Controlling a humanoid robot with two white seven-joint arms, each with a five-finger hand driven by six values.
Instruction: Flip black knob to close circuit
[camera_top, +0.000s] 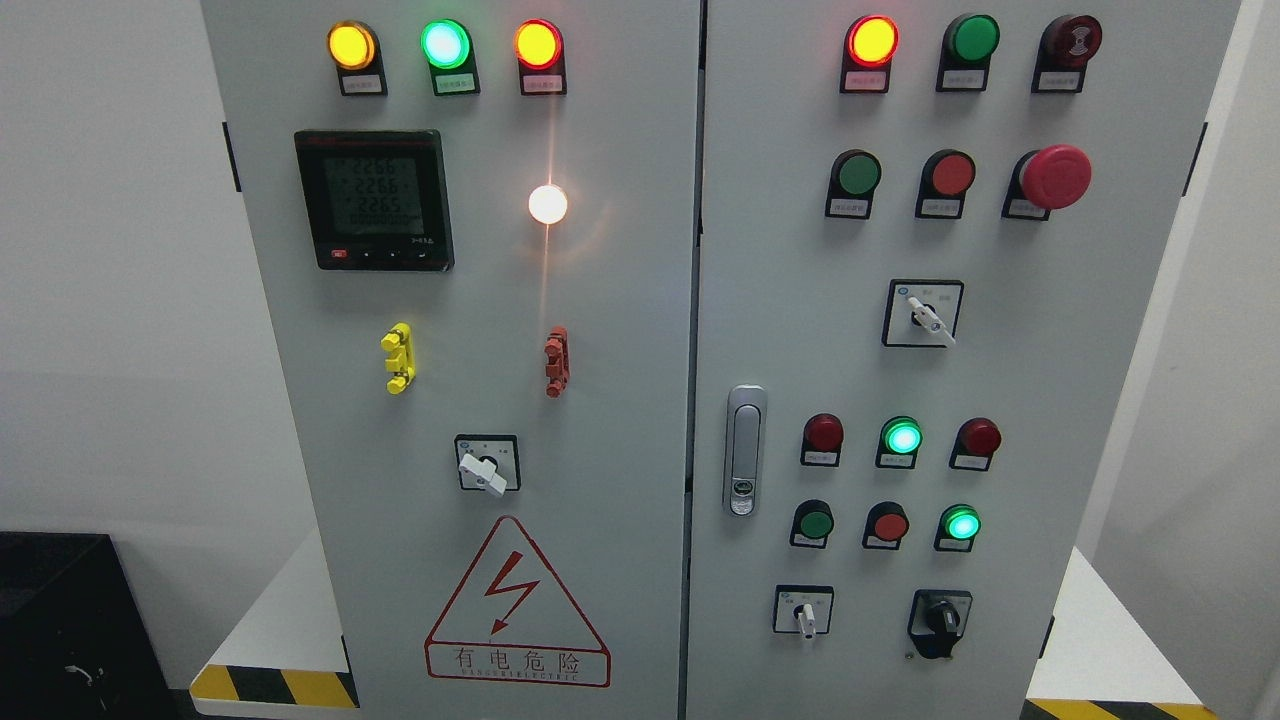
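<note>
The black knob sits at the lower right of the grey cabinet's right door, its handle pointing roughly straight down. Left of it is a white-handled rotary switch. Neither of my hands shows in the head view.
The right door carries several red and green buttons and lamps, a red mushroom stop button, another white rotary switch and a door latch. The left door has a meter, a white switch and a high-voltage warning triangle. A black box stands at lower left.
</note>
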